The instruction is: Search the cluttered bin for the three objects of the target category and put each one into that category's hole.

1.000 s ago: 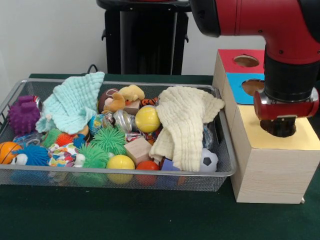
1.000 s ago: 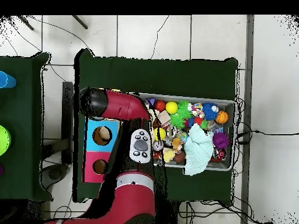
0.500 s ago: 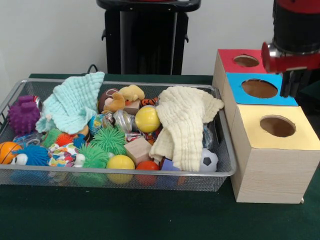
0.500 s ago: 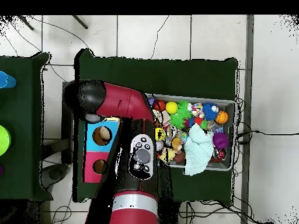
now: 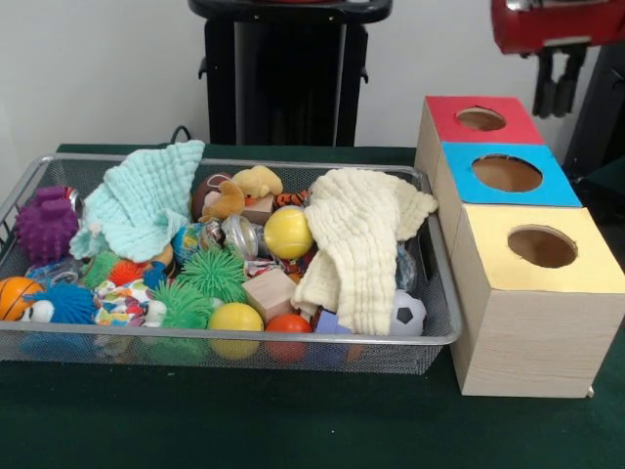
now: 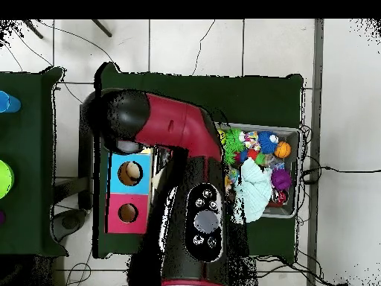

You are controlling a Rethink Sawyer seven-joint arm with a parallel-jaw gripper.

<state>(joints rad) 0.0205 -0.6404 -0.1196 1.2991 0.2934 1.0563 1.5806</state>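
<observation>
The silver wire-mesh bin (image 5: 441, 337) is full of toys. One knotted white fabric bundle with coloured patches (image 5: 121, 302) lies near its front left, between spiky balls. I see no other such bundle for certain. The yellow-topped box's round hole (image 5: 542, 246) is uncovered and tan inside. My gripper (image 5: 559, 109) hangs at the picture's top right, high above the red-topped box and the blue-topped box, with nothing seen in it. In the overhead view the red arm (image 6: 178, 130) covers the yellow-topped box and the bin's left part (image 6: 294, 131).
The blue-topped box (image 5: 508, 173) and the red-topped box (image 5: 480, 119) stand behind the yellow one. A mint cloth (image 5: 142, 200) and a cream cloth (image 5: 361, 239) drape over the toys. Spiky balls, smooth balls and a wooden block fill the bin. The black pedestal (image 5: 283, 73) stands behind.
My gripper has risen from right over the yellow box's hole, up and back, to high above the boxes. The bin's contents have not moved.
</observation>
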